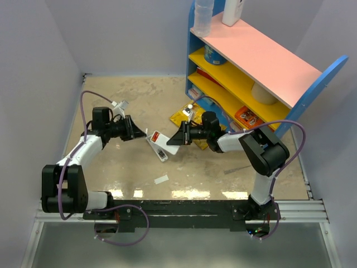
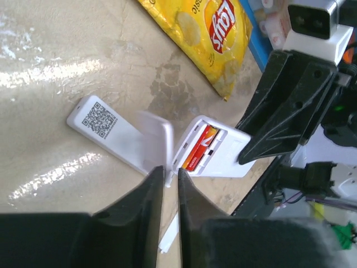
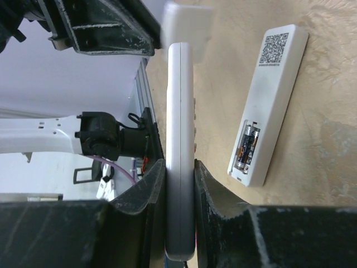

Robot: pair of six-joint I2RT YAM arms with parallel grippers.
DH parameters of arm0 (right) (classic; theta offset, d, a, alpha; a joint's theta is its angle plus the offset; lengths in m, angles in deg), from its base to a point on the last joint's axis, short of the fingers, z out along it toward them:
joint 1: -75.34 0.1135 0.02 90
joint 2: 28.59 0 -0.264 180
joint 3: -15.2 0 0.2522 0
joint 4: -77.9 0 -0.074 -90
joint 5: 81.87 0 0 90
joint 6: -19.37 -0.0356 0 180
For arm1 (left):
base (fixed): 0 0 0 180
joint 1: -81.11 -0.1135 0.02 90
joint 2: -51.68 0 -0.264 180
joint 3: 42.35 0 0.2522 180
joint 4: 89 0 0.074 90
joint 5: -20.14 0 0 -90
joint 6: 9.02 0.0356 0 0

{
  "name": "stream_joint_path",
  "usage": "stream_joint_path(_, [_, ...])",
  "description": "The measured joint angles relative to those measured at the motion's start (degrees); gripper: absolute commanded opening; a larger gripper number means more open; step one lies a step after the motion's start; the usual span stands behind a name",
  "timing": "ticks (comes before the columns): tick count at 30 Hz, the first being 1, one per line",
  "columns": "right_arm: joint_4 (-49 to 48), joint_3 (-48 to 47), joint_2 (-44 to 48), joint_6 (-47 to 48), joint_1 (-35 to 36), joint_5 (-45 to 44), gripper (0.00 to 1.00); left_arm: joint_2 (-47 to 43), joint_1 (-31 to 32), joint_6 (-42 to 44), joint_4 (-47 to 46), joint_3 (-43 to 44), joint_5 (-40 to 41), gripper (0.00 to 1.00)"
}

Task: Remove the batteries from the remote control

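Just left of the remote control (image 2: 220, 156), the left fingers (image 2: 146, 198) are nearly together, seemingly pinching its thin white battery cover (image 2: 155, 137). The remote sits over the bench (image 2: 67, 67), red batteries (image 2: 199, 148) exposed, its right end clamped by the right fingers (image 3: 146, 195). Best to hold it firm and draw the cover straight away.

One camera overlooks my beige table (image 1: 111, 167) from above; both close wrist cameras face each other, sharing the flat white remote control (image 2: 228, 153).
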Motion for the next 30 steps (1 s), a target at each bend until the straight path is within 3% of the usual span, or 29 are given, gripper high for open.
stream_joint_path(13, [14.53,-0.07,3.28,11.26,0.02,-9.09,0.00,3.21,-0.02,-0.81,5.38,0.13,12.74,0.01])
stream_joint_path(17, [17.81,-0.09,3.78,13.05,0.02,-14.05,0.00,3.10,-0.02,-0.74,7.02,0.39,17.64,0.20])
stream_joint_path(18, [18.10,-0.09,3.78,13.16,0.02,-15.15,0.00,2.95,-0.02,-0.72,7.39,0.46,18.71,0.32])
stream_joint_path(21, [18.10,0.24,3.85,12.98,0.02,-18.23,0.00,1.95,-0.02,-0.66,8.26,0.46,21.07,0.48])
stream_joint_path(23, [17.66,1.16,4.00,12.39,0.02,-19.93,0.04,0.72,-0.02,-0.68,8.66,0.46,22.23,0.53])
stream_joint_path(24, [16.96,2.05,4.09,11.87,0.02,-20.79,0.05,0.15,-0.02,-0.63,8.72,0.46,22.67,0.61])
stream_joint_path(28, [15.65,6.43,5.42,8.68,0.11,-23.78,0.13,-2.23,-0.02,-0.59,8.81,0.46,23.45,0.66])
stream_joint_path(30, [14.78,8.70,7.50,6.62,0.72,-26.12,0.24,-2.73,-0.02,-0.59,8.79,0.46,23.41,0.68])
